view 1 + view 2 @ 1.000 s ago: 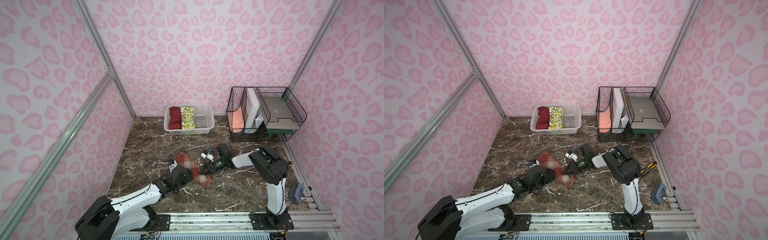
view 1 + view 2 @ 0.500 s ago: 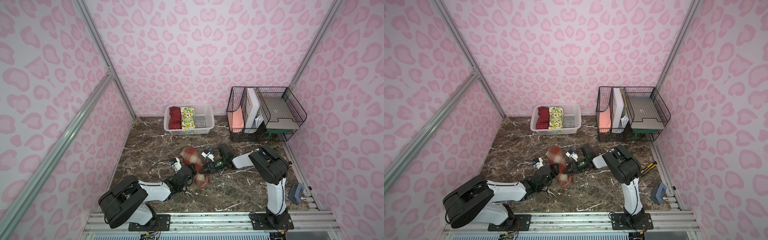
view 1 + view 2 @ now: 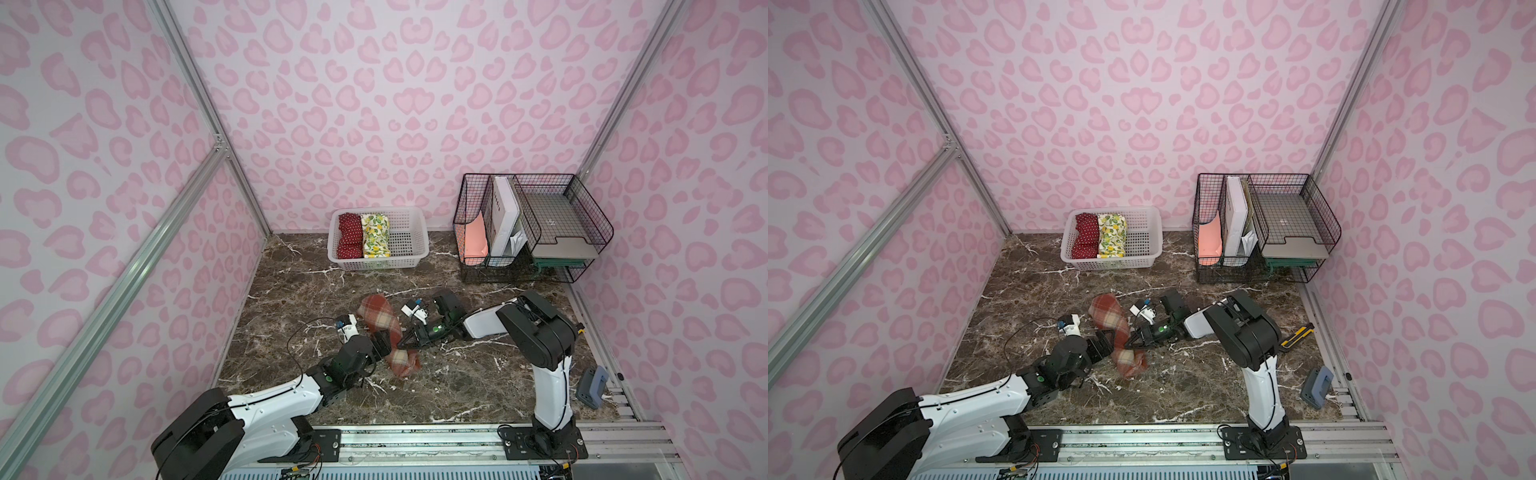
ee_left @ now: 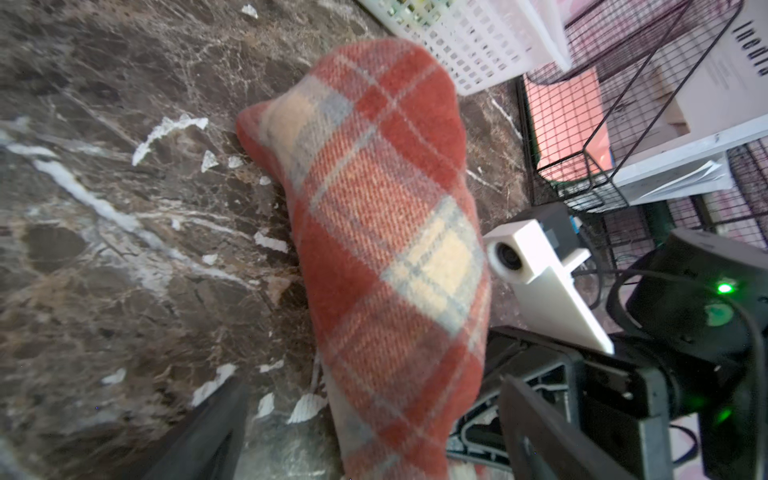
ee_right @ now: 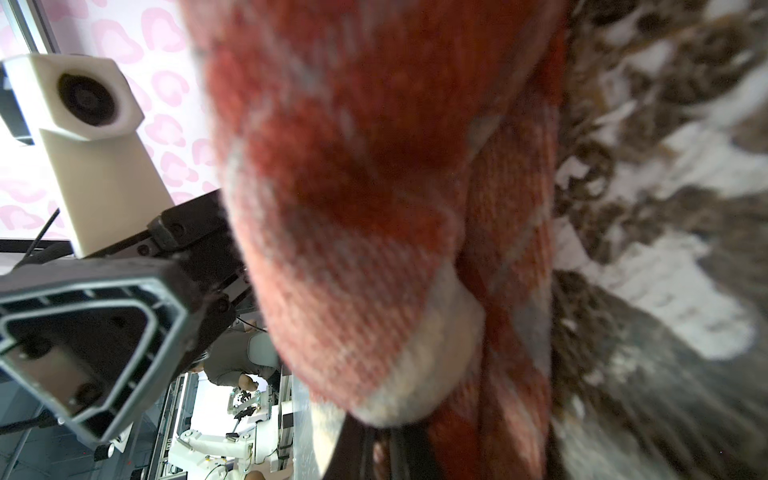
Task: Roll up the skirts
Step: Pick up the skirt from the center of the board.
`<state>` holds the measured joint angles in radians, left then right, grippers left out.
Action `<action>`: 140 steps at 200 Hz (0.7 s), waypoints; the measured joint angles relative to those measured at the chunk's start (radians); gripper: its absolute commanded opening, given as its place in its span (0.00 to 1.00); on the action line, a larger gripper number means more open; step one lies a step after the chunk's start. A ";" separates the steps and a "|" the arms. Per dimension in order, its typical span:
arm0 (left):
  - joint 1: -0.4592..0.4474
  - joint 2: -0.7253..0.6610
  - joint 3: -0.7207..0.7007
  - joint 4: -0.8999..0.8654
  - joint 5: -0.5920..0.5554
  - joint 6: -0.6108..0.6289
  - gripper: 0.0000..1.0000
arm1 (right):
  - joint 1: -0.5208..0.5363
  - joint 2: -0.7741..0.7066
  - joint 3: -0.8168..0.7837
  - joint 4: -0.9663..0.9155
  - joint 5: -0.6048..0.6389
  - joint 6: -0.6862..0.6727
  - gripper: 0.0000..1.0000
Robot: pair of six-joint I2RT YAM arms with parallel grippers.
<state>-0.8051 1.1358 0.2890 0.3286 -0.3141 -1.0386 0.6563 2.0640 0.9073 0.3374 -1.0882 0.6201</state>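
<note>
Plaid skirt (image 3: 376,309) lies rolled on the marble worktop (image 3: 457,374), a long slanting bundle at lower centre in both top views. I see the left pincer (image 3: 384,343) spread astride it and the right pincer (image 3: 401,344) pressed together at its side. Higher in the frame, the polka-dot skirt (image 3: 349,237) and lemon skirt (image 3: 376,235) sit rolled in the white basket (image 3: 386,262).

In the left wrist view the plaid skirt fills the middle, and a dark finger (image 4: 208,436) stands apart from it at lower left.

In the right wrist view, the right pincer pinches plaid cloth at bottom centre.
</note>
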 measured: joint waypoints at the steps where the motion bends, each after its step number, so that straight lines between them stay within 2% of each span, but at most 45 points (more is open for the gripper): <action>1: 0.000 0.003 0.000 0.000 0.002 0.002 0.97 | 0.000 0.000 0.000 0.000 0.000 0.000 0.00; 34: 0.000 0.176 0.035 0.079 0.126 0.080 0.96 | 0.003 0.001 0.000 0.002 0.000 0.000 0.00; 45: 0.005 0.237 0.051 0.139 0.152 0.097 0.93 | 0.003 0.001 0.000 0.002 0.002 0.000 0.00; 76: 0.049 0.410 0.077 0.356 0.251 0.118 0.70 | -0.008 -0.006 -0.003 -0.007 0.044 0.037 0.00; 93: 0.077 0.493 0.078 0.461 0.262 0.121 0.65 | -0.003 -0.015 -0.011 0.002 0.065 0.025 0.00; 126: 0.082 0.555 0.090 0.534 0.263 0.129 0.52 | -0.004 -0.016 -0.015 0.010 0.070 0.014 0.00; 134: 0.083 0.564 0.095 0.539 0.263 0.131 0.42 | -0.006 -0.015 -0.015 0.011 0.069 0.014 0.00; 140: 0.084 0.570 0.098 0.542 0.263 0.132 0.30 | -0.009 -0.015 -0.014 0.011 0.069 0.014 0.00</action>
<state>-0.7212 1.7061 0.3874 0.8707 -0.0509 -0.9070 0.6476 2.0487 0.8928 0.3485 -1.0191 0.6346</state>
